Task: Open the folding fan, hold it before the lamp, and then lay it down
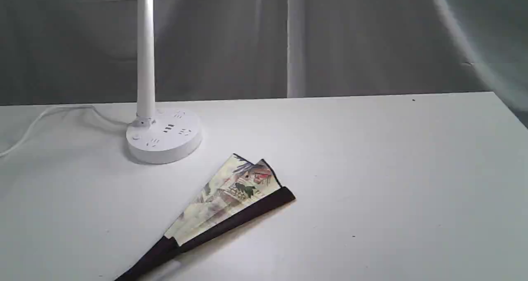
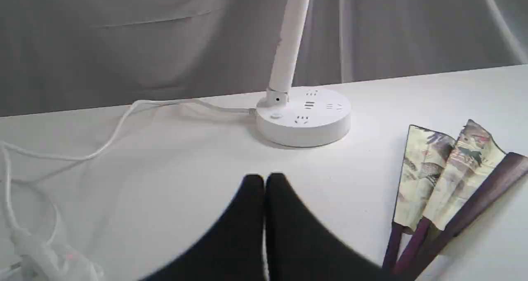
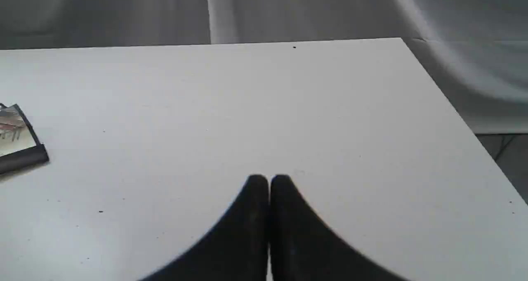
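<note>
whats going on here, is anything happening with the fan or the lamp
Nothing is being handled right now. The folding fan lies on the white table near the lamp and its round base, spread by only a few pleats. The left pincer and the right pincer are both shut and empty, above the table, neither touching the fan.

Exterior view: raised, looking down across the surface point(image 1: 371, 169) toward the curtain point(image 1: 371, 37).
Left wrist view: low, close behind the left gripper point(image 2: 265, 178), facing lamp point(image 2: 303, 116) and folding fan point(image 2: 445, 182).
Right wrist view: low behind the right gripper point(image 3: 269, 178), facing the surface's right side.
Shared: folding fan's end in all three.
</note>
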Robot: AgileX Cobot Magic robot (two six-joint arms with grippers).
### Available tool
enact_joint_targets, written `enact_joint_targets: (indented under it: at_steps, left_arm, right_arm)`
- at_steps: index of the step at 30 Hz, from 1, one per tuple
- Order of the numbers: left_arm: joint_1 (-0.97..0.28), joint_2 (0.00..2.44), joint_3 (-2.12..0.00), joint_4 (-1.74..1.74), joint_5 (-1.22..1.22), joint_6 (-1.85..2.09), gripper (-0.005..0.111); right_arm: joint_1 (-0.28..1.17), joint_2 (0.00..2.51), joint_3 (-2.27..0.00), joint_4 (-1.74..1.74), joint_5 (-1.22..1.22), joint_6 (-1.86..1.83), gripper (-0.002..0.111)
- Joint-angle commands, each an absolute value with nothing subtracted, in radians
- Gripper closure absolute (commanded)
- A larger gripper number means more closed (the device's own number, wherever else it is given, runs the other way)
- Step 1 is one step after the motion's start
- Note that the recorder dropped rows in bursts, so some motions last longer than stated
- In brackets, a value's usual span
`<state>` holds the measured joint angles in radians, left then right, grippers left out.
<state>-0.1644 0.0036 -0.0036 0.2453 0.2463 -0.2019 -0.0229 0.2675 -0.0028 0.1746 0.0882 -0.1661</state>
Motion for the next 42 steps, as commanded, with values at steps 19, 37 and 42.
enact_joint_targets:
  at_steps: [19,37,42]
  left_arm:
    - [-0.162,0.0,0.0,0.248,0.24,-0.205,0.107]
    - [-0.162,0.0,0.0,0.248,0.24,-0.205,0.107]
    - [-0.162,0.0,0.0,0.248,0.24,-0.205,0.107]
  right_arm:
    - [-0.018,0.261,0.0,0.323,-0.024,-0.103,0.108]
    - [-0.018,0.263,-0.262,0.689,0.211,-0.167,0.108]
    - [-0.018,0.333,-0.358,0.704,0.264,-0.179,0.108]
